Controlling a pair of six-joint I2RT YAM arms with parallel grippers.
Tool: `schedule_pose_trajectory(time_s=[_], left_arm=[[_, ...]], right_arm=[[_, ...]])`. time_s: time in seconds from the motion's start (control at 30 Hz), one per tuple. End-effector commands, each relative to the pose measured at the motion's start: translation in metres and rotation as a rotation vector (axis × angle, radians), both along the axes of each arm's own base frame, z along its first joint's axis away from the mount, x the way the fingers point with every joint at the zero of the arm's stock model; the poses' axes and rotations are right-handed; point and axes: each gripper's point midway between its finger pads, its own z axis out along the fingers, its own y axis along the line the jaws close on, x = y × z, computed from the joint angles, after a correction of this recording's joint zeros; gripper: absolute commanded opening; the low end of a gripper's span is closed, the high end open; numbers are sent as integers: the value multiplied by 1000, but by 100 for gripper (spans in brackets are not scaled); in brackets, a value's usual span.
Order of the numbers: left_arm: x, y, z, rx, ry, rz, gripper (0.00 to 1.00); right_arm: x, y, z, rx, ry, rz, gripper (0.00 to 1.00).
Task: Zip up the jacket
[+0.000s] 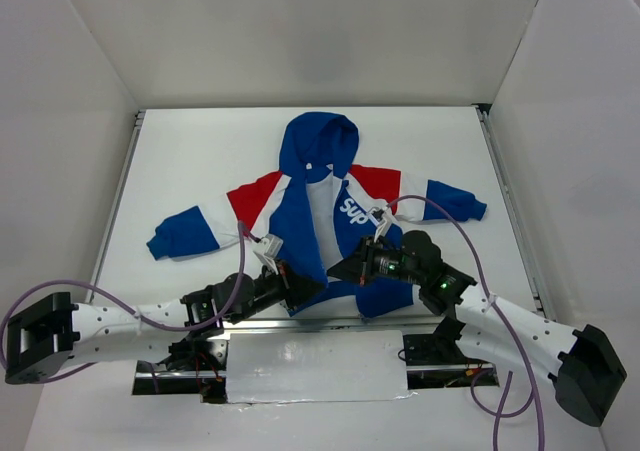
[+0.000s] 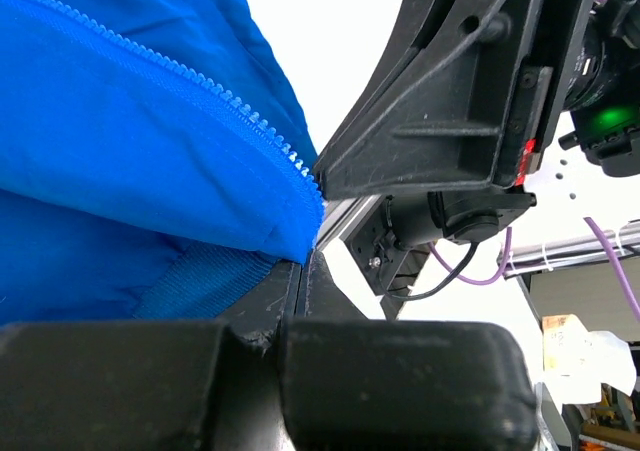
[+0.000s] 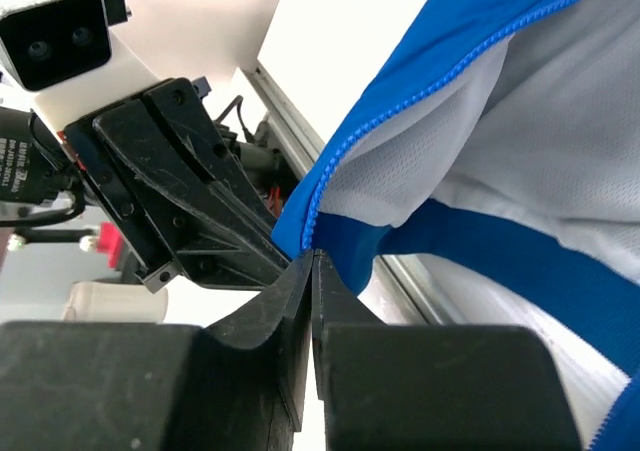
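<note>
The jacket (image 1: 318, 186) lies flat on the white table, hood far, front open, royal blue with red and white shoulder bands and white lettering. Both grippers meet at its bottom hem near the zipper's lower end. My left gripper (image 1: 300, 283) is shut on the left front panel's bottom corner (image 2: 290, 226), beside the blue zipper teeth (image 2: 200, 81). My right gripper (image 1: 345, 268) is shut at the same panel's bottom corner (image 3: 310, 233), where the zipper tape (image 3: 400, 111) and white mesh lining (image 3: 520, 121) show. The two grippers' tips almost touch. No slider shows.
A metal rail (image 1: 320, 323) runs along the table's near edge just under the hem. White walls enclose the table at left, right and back. Purple cables (image 1: 470, 246) loop from both arms over the near part of the table.
</note>
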Motion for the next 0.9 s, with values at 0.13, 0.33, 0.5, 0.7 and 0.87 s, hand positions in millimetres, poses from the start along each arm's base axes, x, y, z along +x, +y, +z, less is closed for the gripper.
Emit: schedule_pose_trajectory(time_s=[0.13, 0.33, 0.5, 0.7, 0.87], left_arm=[[0, 0, 15, -48, -18, 0, 0], [2, 2, 15, -42, -12, 17, 0], [1, 0, 19, -57, -16, 10, 0], [1, -7, 29, -81, -31, -11, 0], [1, -9, 31, -82, -35, -11, 0]], right_arm=[[8, 4, 21, -19, -76, 6, 8], [10, -3, 16, -57, -105, -18, 37], [-11, 7, 23, 19, -128, 120, 50], [-17, 14, 20, 48, -98, 168, 50], [-20, 16, 18, 59, -80, 194, 47]])
